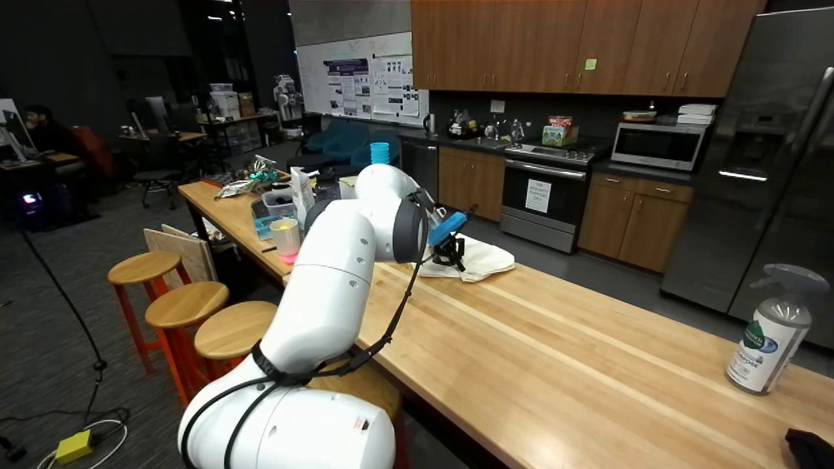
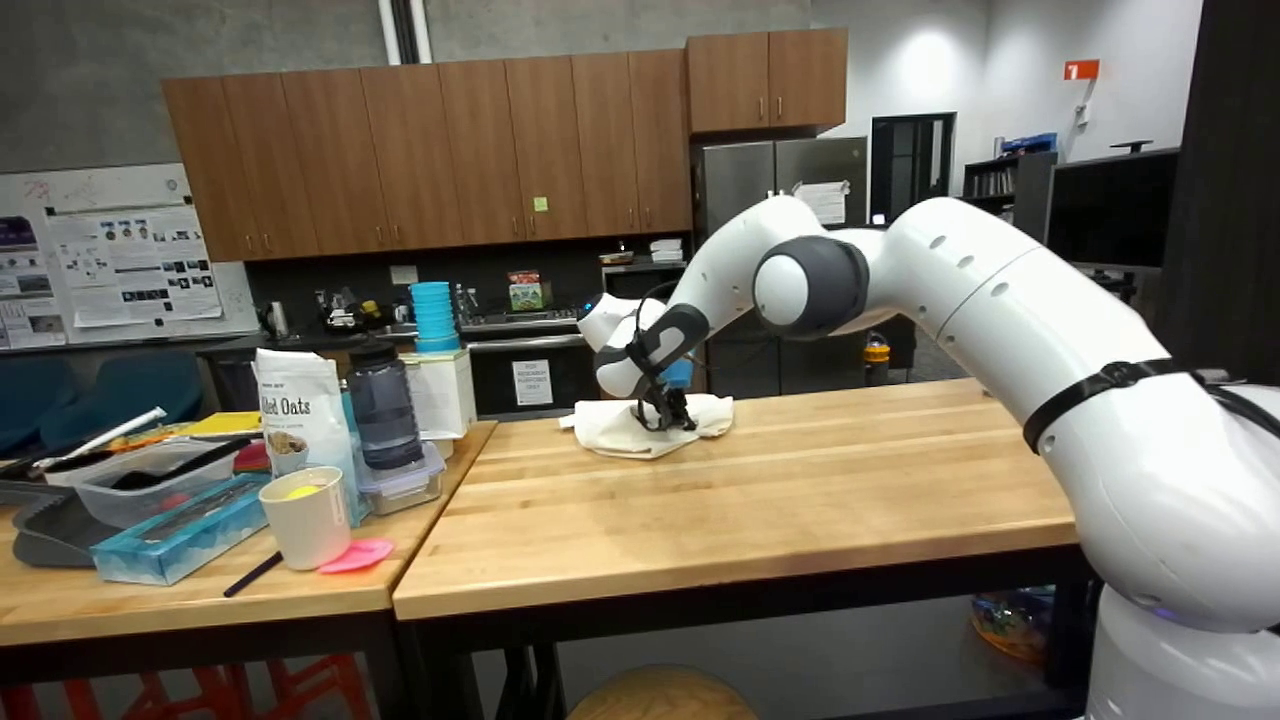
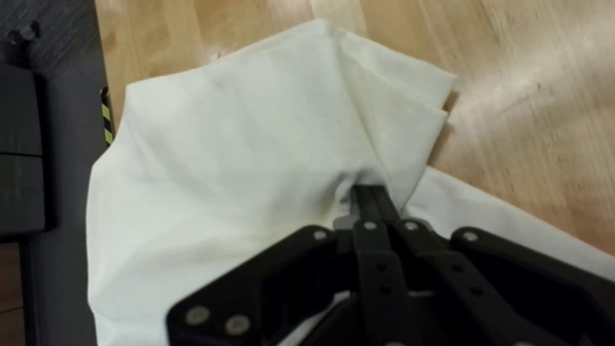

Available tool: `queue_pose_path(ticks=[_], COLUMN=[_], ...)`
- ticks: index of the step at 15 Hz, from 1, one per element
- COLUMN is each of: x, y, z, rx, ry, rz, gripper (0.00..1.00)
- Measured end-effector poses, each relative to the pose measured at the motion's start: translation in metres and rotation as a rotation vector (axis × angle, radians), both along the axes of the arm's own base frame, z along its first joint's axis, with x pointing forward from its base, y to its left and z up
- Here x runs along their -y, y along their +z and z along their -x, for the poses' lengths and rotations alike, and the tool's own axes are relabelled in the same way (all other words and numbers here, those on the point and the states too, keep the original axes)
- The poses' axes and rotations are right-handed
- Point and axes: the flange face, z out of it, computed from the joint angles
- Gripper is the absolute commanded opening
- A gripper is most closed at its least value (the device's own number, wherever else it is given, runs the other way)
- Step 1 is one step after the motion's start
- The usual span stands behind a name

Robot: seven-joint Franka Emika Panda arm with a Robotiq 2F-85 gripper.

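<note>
Cream cloth (image 3: 230, 144), matte, loosely folded, angular corners, on smooth striped wooden table (image 3: 528, 144). Black claw (image 3: 369, 190) pressed together, tips against puckered fabric.

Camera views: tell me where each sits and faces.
An exterior view: behind the arm, looking along the table; most of the arm shows.
An exterior view: before the table's long side, facing the cabinets; the arm enters at picture right.
Wrist view: above the cloth, looking down; the hand shows.
Both exterior views share the arm, table and cloth.
</note>
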Motion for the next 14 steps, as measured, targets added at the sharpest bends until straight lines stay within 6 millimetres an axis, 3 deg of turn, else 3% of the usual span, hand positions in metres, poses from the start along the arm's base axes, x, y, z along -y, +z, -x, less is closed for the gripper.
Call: queue_pose_path(ticks=[3,8,14], x=[-0.034,-0.085,-0.116], y=[0.001,0.005,0.010], z=[0.005,0.029,0.067], rx=[-0.002,-0.028,-0.064], ry=[0.063,0.170,0.236], rz=[0.001,-0.031,-0.067], gripper=[0.00,0.00,0.00])
